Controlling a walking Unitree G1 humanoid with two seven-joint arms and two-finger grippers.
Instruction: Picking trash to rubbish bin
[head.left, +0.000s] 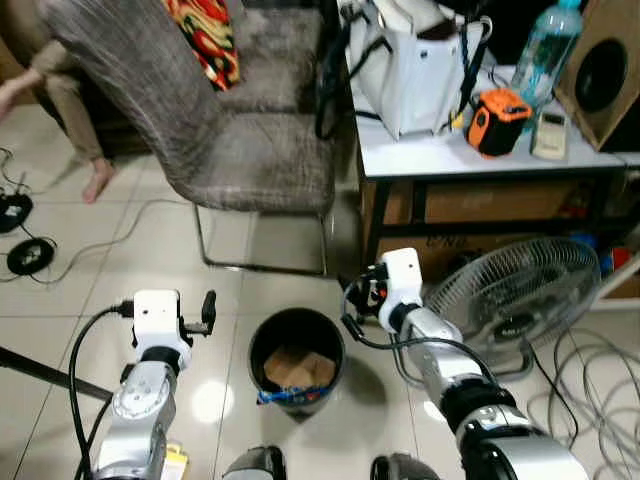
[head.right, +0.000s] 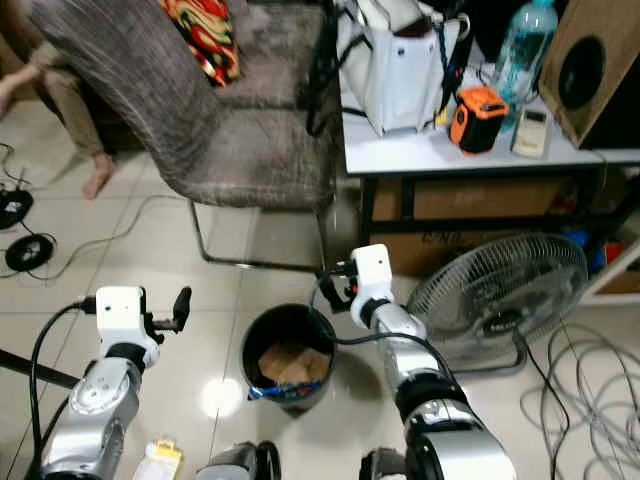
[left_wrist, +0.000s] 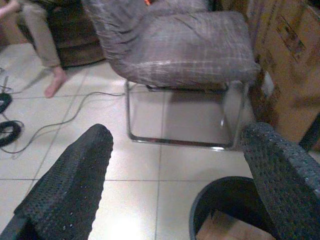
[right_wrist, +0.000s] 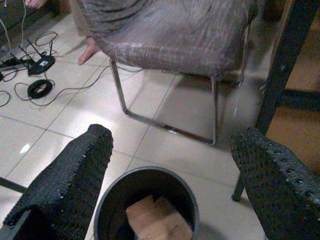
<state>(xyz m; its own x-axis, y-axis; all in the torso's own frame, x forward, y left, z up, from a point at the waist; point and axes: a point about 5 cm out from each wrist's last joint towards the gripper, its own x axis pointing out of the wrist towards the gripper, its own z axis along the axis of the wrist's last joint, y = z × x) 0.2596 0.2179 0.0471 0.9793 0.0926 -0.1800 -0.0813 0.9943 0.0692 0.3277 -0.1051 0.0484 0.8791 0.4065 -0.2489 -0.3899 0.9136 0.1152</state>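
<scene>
Right wrist view: right gripper (right_wrist: 167, 185) fingers (right_wrist: 70, 180) spread wide, holding nothing; round black rubbish bin (right_wrist: 107, 210) sits below, between them, mouth up, brown cardboard (right_wrist: 157, 222) inside. Left gripper (left_wrist: 175, 180) likewise wide apart, empty, textured pads; bin rim by one finger. Fabric chair (head.left: 260, 150) beyond.

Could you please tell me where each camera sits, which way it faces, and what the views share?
Left and right eye views: on the head, looking down at the black bin; both arms show, left gripper and right gripper open.
Left wrist view: between its fingers, towards the chair.
Right wrist view: between its fingers, over the bin.
All share bin and chair.
</scene>
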